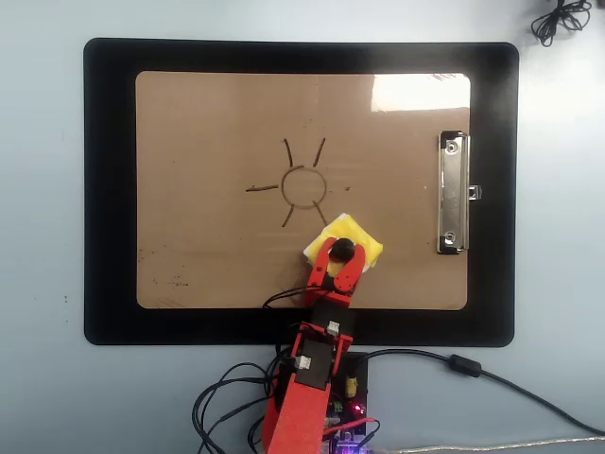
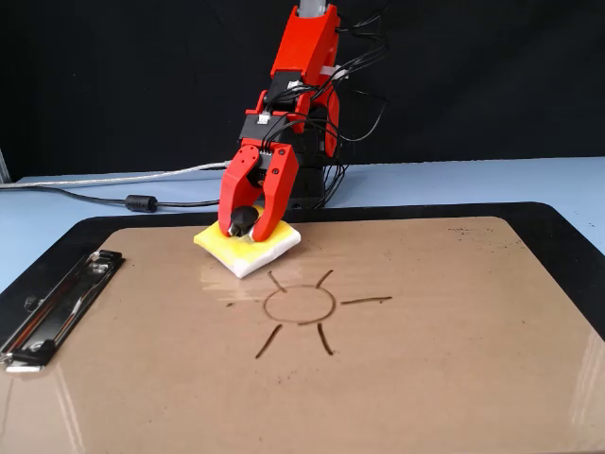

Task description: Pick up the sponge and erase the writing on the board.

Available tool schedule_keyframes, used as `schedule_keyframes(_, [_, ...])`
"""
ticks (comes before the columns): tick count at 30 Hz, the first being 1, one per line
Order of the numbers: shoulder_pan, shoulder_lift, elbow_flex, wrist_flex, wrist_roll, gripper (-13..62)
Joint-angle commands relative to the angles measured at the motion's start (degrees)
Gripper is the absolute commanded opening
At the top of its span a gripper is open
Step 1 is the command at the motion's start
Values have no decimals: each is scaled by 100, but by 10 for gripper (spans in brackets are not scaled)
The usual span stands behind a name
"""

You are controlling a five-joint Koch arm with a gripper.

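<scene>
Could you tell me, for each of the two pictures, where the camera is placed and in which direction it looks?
Overhead view: sits above, looking straight down on the tan-brown rectangular clipboard; the red arm enters from the bottom edge.
Fixed view: stands low at the clipboard's far side, facing the arm's base; arm and gripper show frontally.
Both show the small square yellow sponge held by its black knob, the thin dark-brown sun drawing, and the silver metal clip.
</scene>
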Motion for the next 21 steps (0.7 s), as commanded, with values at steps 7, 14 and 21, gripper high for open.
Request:
schedule_keyframes(7, [-870, -2751, -1775, -1362, -949, -79])
schedule_keyframes(14, [-870, 26, 123, -782, -932, -79])
schedule_keyframes(21, [-896, 316, 44, -62, -896, -80])
